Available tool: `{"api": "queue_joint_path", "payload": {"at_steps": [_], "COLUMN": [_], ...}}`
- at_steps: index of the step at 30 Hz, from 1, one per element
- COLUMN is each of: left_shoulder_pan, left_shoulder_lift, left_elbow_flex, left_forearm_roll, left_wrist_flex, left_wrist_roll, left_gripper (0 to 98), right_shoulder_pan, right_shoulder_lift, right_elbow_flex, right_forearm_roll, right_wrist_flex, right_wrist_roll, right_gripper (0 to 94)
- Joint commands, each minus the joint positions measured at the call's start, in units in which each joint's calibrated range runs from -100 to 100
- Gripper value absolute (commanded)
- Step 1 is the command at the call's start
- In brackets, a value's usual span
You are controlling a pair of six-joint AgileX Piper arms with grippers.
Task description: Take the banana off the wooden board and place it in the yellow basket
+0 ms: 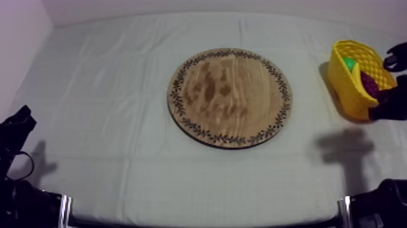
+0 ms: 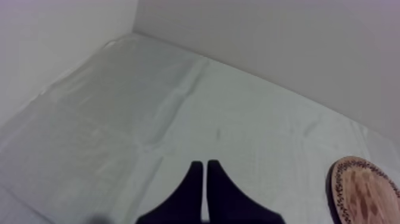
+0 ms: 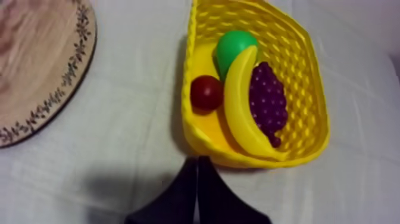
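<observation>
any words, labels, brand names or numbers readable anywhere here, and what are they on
None: nothing readable here.
The round wooden board carries only a leaf-like pattern round its rim, no letters.
The yellow woven basket and the toy fruit in it, a yellow banana, purple grapes, a green pear and a small red fruit, show no labels.

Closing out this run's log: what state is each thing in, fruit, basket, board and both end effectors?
banana: lying in the yellow basket
yellow basket: holding four toy fruits
pear: in the basket, against the banana
grapes: in the basket, beside the banana
small red fruit: in the basket
wooden board: flat, no fruit on it
left end effector: shut on nothing
right end effector: shut on nothing, near the basket
</observation>
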Motion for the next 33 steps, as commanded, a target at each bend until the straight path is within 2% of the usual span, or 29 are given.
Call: {"api": "queue_joint_path", "payload": {"at_steps": [1, 4, 10, 13, 16, 19, 22, 28, 33], "left_shoulder_pan": [-0.02, -0.02, -0.02, -0.02, -0.02, -0.02, -0.02, -0.02, -0.02], "left_shoulder_lift": [0.02, 0.02, 0.02, 0.02, 0.02, 0.02, 0.02, 0.02, 0.02], "left_elbow_flex": [0.03, 0.03, 0.03, 0.03, 0.03, 0.03, 0.03, 0.03, 0.03], "left_forearm_roll": [-0.01, -0.01, -0.01, -0.01, -0.01, -0.01, -0.01, -0.01, -0.01], "left_wrist_flex": [-0.01, -0.01, -0.01, -0.01, -0.01, -0.01, -0.01, -0.01, -0.01], "left_wrist_roll": [-0.01, -0.01, -0.01, 0.0, 0.01, 0.0, -0.01, 0.01, 0.03], "left_gripper": [0.1, 0.1, 0.1, 0.1, 0.1, 0.1, 0.1, 0.1, 0.1], "right_shoulder_pan": [-0.06, -0.73, -4.35, -5.98, -8.46, -10.98, -13.58, -16.18, -16.35], "right_shoulder_lift": [-6.13, -11.55, -22.11, -26.75, -30.53, -33.87, -36.93, -39.05, -39.28], "right_elbow_flex": [2.85, 5.64, 12.67, 15.05, 16.46, 17.23, 17.98, 19.32, 19.46], "right_forearm_roll": [-5.5, -8.0, -9.37, -7.87, -5.09, -3.68, -1.92, -0.41, -0.23], "right_wrist_flex": [0.05, 0.57, 0.34, 0.9, 1.4, 1.38, 0.62, -1.08, -1.29], "right_wrist_roll": [1.44, 0.88, -1.7, -6.59, -12.57, -14.37, -12.47, -4.17, -3.19], "right_gripper": [0.4, 0.4, 0.4, 0.4, 0.3, 0.3, 0.2, 0.3, 0.3]}}
